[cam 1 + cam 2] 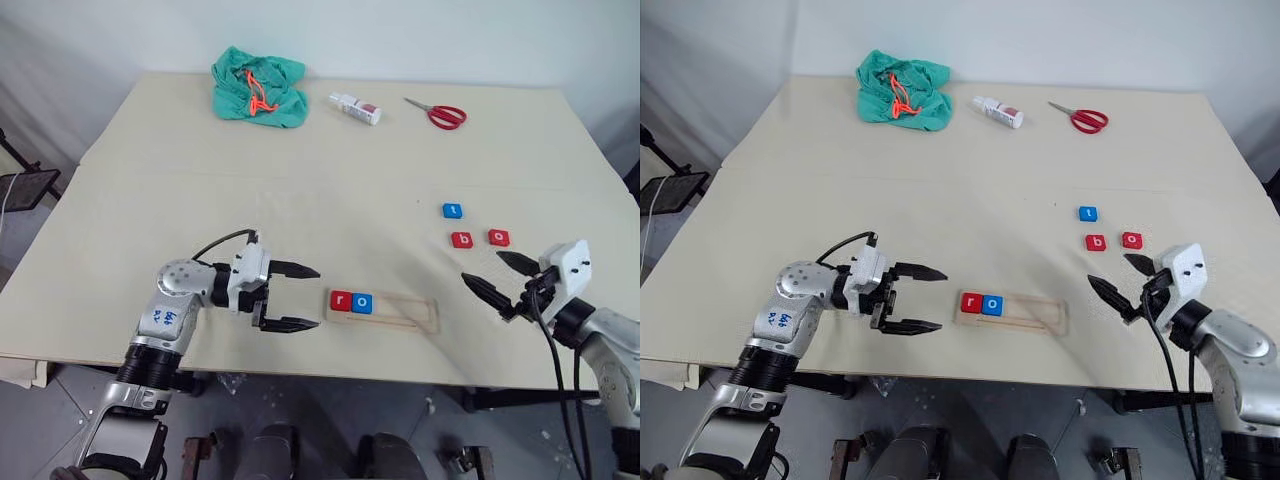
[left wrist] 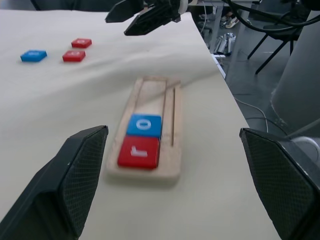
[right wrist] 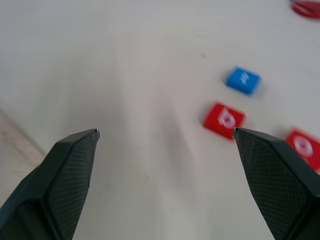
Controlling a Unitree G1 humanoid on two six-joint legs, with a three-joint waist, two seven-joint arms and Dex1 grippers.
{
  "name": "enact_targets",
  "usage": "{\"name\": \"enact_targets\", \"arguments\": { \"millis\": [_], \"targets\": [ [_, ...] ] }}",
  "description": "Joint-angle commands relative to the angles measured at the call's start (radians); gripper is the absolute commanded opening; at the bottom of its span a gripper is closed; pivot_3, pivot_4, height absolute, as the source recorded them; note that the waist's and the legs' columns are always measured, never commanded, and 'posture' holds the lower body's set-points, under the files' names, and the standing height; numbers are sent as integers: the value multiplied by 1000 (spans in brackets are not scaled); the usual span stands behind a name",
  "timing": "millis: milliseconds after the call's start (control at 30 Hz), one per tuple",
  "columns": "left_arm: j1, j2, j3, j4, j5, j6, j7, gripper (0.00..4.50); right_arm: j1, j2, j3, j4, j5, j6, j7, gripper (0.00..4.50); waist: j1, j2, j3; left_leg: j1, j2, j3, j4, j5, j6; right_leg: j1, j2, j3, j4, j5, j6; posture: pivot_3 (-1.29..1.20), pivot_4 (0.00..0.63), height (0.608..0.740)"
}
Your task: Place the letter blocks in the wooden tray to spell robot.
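a broad cream counter point(image 1: 300, 170) stands against a plain pale wall point(image 1: 400, 30) under soft, even light. below its near edge lies a grey floor point(image 1: 330, 410). past the counter's side, the left wrist view shows dark chair legs point(image 2: 270, 42) and cables on the floor.

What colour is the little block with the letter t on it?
Blue: the small square t block has a white letter, clearest in the left eye view.

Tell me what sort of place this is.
Probably a robot test room or lab: a cloth-covered table against plain walls, staged letter blocks and a wooden tray, cables and chair legs alongside.
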Motion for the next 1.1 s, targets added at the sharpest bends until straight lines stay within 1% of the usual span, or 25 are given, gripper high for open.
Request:
{"name": "enact_targets", "arguments": {
  "millis": [33, 200, 333, 433, 900, 1100],
  "targets": [
    [-15, -7, 25, 52, -15, -83, -25, 4470, 21, 20, -37, -80, -4, 15, -82, 4500, 0, 0, 0, 0, 0, 0, 0, 0, 0, 0, 0, 1, 0, 0, 0, 0, 150, 740],
    [-41, 13, 32, 161, -1, -152, -62, 4470, 99, 79, -34, -171, 9, 27, -148, 4500, 0, 0, 0, 1, 0, 0, -1, 0, 0, 0, 0, 0, 1, 0, 0, 0, 150, 740],
    [-53, 13, 52, 220, -13, -229, -89, 4470, 122, 90, -34, -206, 16, 41, -163, 4500, -2, 0, 0, 2, 0, 0, -1, 0, 0, 0, 0, 2, 1, 0, 0, 0, 150, 740],
    [-53, 10, 71, 241, -28, -245, -95, 4470, 128, 94, -31, -221, 25, 51, -172, 4500, -3, 0, 0, 3, 0, 0, -1, 0, 0, 0, 0, 2, 1, 0, 0, 0, 150, 740],
    [-52, 15, 92, 261, -21, -257, -106, 4470, 125, 89, -30, -229, 38, 75, -179, 4500, -3, 0, 0, 3, 0, 0, -2, 0, 0, 0, 0, 2, 1, 0, 0, 0, 150, 740],
    [-50, 13, 95, 259, -19, -258, -100, 4470, 83, 97, -25, -221, 36, 111, -225, 4500, -3, 0, 0, 3, 0, 0, -2, 0, 0, 0, 0, 2, 1, 0, 0, 0, 150, 740]
  ]
}}
